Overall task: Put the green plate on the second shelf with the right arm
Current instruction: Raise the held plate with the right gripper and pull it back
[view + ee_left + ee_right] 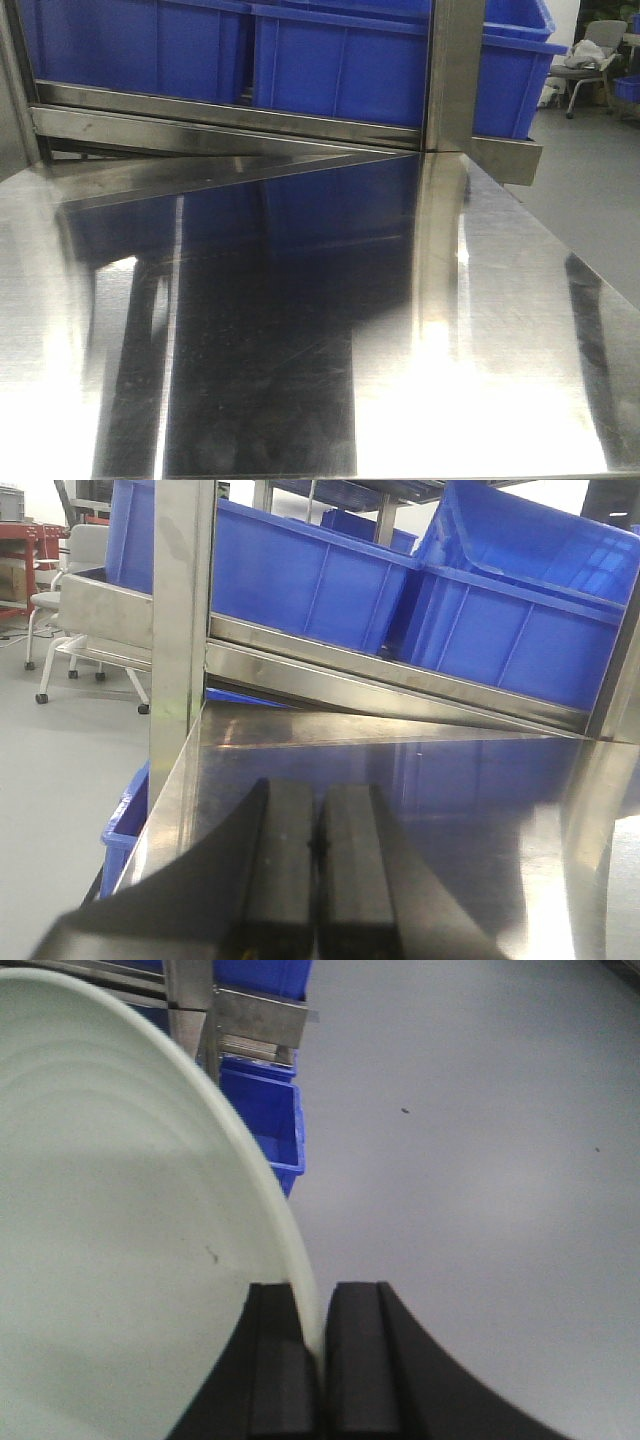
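Where it is pinched, the green plate (120, 1240) looks matte.

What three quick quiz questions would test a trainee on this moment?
1. True or false: the right gripper is shut on the green plate's rim.
2. The left gripper is: A) open, B) shut and empty, C) holding a cup.
3. Fill in: the bins above the steel shelf are coloured ____.
Key: 1 true; 2 B; 3 blue.
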Tool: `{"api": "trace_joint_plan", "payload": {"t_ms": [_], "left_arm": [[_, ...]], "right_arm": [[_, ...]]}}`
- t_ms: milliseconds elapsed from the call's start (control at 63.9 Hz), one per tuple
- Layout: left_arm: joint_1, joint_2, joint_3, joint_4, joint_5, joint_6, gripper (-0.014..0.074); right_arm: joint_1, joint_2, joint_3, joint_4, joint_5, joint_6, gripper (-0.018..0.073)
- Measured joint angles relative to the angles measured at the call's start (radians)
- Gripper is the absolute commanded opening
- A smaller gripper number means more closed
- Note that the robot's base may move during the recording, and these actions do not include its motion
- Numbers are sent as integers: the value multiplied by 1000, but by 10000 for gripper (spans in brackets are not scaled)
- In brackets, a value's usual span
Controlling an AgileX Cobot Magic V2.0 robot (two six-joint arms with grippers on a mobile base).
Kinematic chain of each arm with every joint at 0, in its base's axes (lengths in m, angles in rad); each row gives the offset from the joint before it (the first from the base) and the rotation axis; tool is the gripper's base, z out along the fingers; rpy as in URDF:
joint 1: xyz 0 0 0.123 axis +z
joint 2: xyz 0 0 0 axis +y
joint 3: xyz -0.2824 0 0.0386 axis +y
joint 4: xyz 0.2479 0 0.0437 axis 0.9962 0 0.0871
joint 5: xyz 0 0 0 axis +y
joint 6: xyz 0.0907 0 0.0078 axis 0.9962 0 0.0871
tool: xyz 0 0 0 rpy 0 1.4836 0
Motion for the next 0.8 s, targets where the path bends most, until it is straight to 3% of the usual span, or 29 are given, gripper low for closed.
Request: {"api": "trace_joint_plan", "payload": {"t_ms": [376, 799], "left_arm": [[0, 0, 0, 0, 0, 0, 130], [0, 0, 0, 0, 0, 0, 130]], "right_arm": [[0, 6, 152, 15, -438, -7, 56], [0, 6, 153, 71, -511, 87, 56]]}}
